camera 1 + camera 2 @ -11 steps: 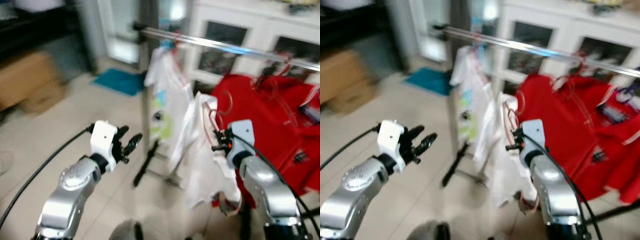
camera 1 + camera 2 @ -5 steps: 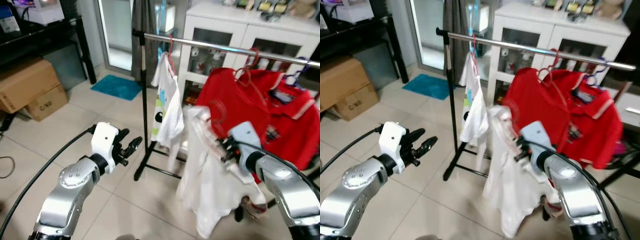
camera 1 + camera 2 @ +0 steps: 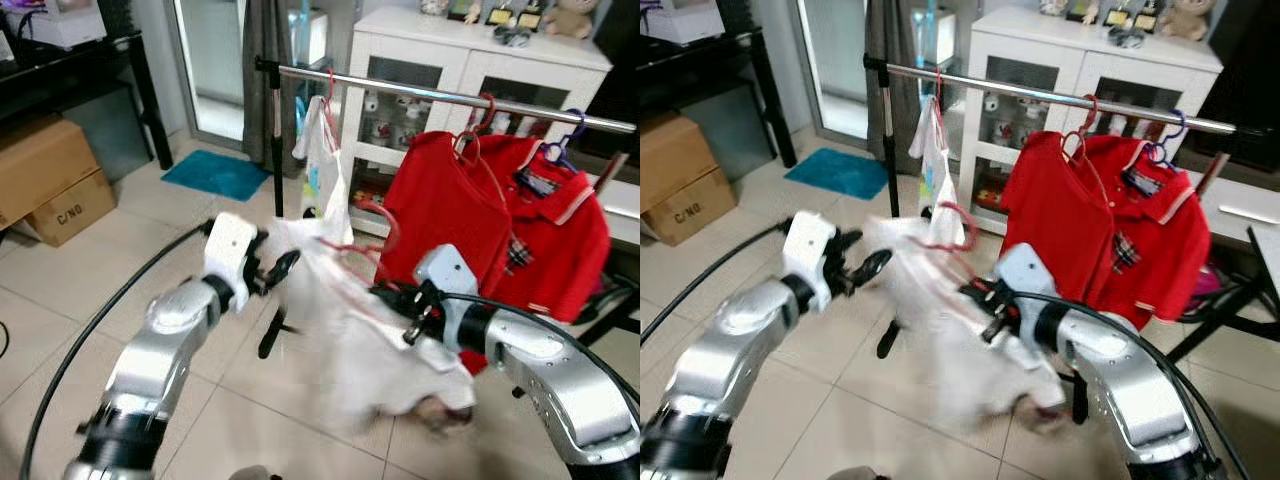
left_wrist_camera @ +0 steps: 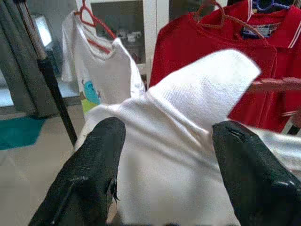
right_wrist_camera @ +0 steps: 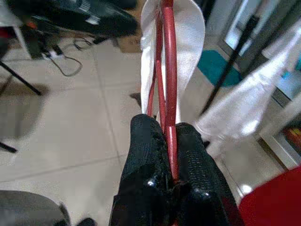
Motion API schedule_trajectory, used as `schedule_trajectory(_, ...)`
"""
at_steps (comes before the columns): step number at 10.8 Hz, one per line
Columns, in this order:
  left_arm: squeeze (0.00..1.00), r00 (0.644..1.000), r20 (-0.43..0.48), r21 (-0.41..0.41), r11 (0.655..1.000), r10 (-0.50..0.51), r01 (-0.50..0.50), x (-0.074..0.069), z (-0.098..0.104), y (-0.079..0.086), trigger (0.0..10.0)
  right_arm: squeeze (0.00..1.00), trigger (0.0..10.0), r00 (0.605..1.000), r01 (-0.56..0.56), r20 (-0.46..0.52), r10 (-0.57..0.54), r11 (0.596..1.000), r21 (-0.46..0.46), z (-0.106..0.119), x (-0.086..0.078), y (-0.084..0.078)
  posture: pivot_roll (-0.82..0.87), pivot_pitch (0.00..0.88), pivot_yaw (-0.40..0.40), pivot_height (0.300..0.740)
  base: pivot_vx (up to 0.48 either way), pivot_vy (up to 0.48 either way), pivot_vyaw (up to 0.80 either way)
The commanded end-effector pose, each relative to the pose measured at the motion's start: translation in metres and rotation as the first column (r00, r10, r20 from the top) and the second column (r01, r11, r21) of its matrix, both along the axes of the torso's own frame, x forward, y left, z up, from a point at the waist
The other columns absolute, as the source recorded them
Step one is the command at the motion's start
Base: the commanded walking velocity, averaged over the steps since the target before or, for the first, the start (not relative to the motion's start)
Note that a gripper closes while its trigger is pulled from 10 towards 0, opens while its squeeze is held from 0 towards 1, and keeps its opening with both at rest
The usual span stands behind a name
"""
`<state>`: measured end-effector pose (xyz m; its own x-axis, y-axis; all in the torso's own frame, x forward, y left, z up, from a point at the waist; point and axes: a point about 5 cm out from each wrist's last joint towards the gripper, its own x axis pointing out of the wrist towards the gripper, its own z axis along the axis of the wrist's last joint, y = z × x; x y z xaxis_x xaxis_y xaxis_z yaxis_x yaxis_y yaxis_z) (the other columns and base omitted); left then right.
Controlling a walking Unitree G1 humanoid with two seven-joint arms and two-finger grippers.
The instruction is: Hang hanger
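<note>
Hanger (image 5: 169,84) pinched by right tool (image 5: 171,141)

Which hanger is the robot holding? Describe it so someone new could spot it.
Start at the chrome clothes rail before the white cabinet, with a white T-shirt and red polo shirts hung on it. Below the rail, the right tool is shut on a red hanger carrying a blurred white shirt. It is the one hanger off the rail.
</note>
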<state>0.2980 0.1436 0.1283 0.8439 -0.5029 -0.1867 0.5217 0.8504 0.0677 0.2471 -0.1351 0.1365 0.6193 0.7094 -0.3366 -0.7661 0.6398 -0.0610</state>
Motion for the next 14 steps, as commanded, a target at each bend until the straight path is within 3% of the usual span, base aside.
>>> schedule_trajectory(1, 0.00, 1.000, 0.007, 0.015, 1.000, 0.002, -0.002, 0.0045, 0.0008, -0.0030, 10.0, 0.00, 0.0, 0.999, -0.035, 0.027, 0.035, 0.999, 0.014, 0.0077, -0.0008, 0.0044, 0.00, 0.000, -0.011, 0.740, 0.000, 0.000, 0.00)
schedule_trajectory(2, 0.00, 1.000, 0.002, 0.025, 1.000, 0.010, -0.010, 0.0069, -0.0012, -0.0041, 9.6, 0.00, 0.0, 0.998, -0.053, 0.027, 0.053, 0.998, 0.030, 0.0102, -0.0028, 0.0074, -0.01, 0.000, -0.007, 0.740, 0.000, 0.000, 0.00)
schedule_trajectory(3, 0.00, 0.999, 0.020, 0.016, 1.000, 0.026, -0.027, 0.0079, 0.0002, -0.0054, 0.0, 0.00, 0.0, 0.998, -0.064, 0.028, 0.063, 0.997, 0.037, 0.0117, -0.0039, 0.0095, -0.01, 0.000, -0.007, 0.740, 0.000, 0.000, 0.00)
schedule_trajectory(8, 0.00, 0.999, 0.032, 0.033, 0.999, 0.041, -0.042, 0.0007, -0.0044, -0.0039, 0.0, 0.00, 0.0, 0.999, -0.039, 0.013, 0.038, 0.999, 0.031, 0.0090, -0.0006, 0.0094, 0.00, 0.000, -0.007, 0.740, 0.000, 0.000, 0.00)
schedule_trajectory(14, 0.00, 0.996, 0.068, 0.058, 0.996, 0.058, -0.062, 0.0031, -0.0030, 0.0030, 0.0, 0.00, 0.0, 1.000, -0.008, 0.001, 0.008, 0.999, 0.033, 0.0107, 0.0031, 0.0100, 0.00, 0.000, -0.005, 0.740, 0.000, 0.000, 0.00)
